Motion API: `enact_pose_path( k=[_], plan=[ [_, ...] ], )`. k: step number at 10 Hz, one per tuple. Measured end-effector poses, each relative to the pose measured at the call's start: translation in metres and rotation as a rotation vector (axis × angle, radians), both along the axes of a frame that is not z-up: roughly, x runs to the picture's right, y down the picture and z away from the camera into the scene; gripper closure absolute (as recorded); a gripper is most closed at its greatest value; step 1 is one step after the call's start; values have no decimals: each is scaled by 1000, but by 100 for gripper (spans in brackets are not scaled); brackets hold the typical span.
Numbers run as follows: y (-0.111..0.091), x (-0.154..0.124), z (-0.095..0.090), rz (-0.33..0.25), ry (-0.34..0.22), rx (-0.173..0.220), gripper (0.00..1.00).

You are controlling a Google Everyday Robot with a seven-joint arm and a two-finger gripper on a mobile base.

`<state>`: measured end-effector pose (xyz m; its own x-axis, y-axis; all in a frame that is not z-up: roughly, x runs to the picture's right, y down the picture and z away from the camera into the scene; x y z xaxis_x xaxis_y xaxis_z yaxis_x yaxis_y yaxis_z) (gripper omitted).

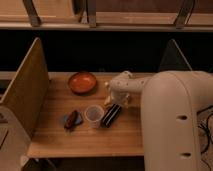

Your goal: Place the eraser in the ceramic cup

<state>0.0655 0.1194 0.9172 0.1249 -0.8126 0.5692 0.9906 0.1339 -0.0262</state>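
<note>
Hovering my gripper (114, 99) at the far end of the eraser (110, 116); can't tell whether it's open or closed. Eraser lies flat with its long axis near-left to far-right, and the ceramic cup (93, 113) is just left of it.

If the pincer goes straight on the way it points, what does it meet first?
Probably the far end of the long black striped eraser block, right under the pincer; depth is unclear.

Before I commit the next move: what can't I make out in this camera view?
All in the camera view:
The claw sits over the far end of the eraser: grip unclear, its wrist covers it.
That far end: hidden under the claw.
Inside of the ceramic cup: too dim.
Right side of the table: behind the arm.
</note>
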Motion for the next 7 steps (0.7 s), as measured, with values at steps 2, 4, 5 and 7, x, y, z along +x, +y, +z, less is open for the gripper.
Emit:
enact_pose_path(
  k=[2,4,5,7],
  plan=[
    [10,-4,5,0,4,-40,20],
    [12,-4,7,7,10,-60,20],
    [11,-5,8,3,13,-61,25],
    [7,-5,9,-8,20,-57,45]
  ],
)
